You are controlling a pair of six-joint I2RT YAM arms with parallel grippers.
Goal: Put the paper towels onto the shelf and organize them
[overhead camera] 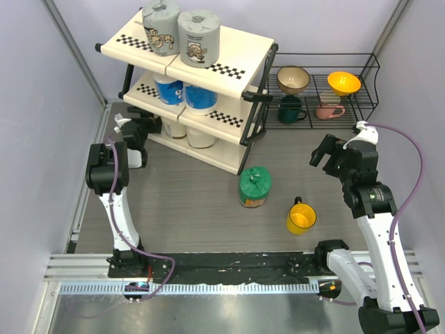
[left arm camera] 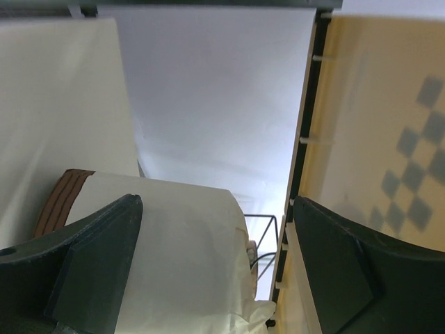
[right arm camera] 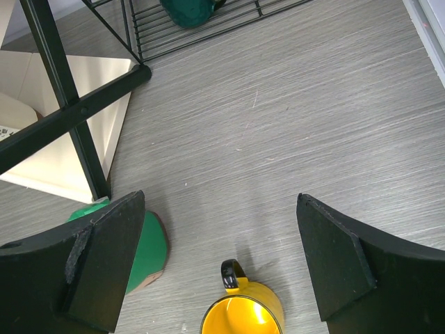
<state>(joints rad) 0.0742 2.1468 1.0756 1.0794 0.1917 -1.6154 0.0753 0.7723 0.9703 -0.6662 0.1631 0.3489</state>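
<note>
The shelf (overhead camera: pixel 229 56) stands at the back left. Its top tier holds two grey paper towels (overhead camera: pixel 199 36). Two blue-and-white rolls (overhead camera: pixel 200 97) sit on the middle tier and two cream rolls (overhead camera: pixel 201 137) on the bottom one. A green roll (overhead camera: pixel 254 186) stands on the table in front of the shelf. My left gripper (overhead camera: pixel 142 132) is at the bottom tier's left end. In the left wrist view it (left arm camera: pixel 217 205) is open, with a cream roll (left arm camera: pixel 181 257) lying between the fingers beside the left one. My right gripper (overhead camera: pixel 328 153) hangs open above the table, empty (right arm camera: pixel 221 202).
A yellow mug (overhead camera: pixel 300 218) stands right of the green roll (right arm camera: pixel 149 250), below my right gripper. A black wire rack (overhead camera: pixel 348 104) with bowls and cups sits at the back right. A checkered shelf panel (left arm camera: pixel 389 139) lies close to my left gripper's right finger.
</note>
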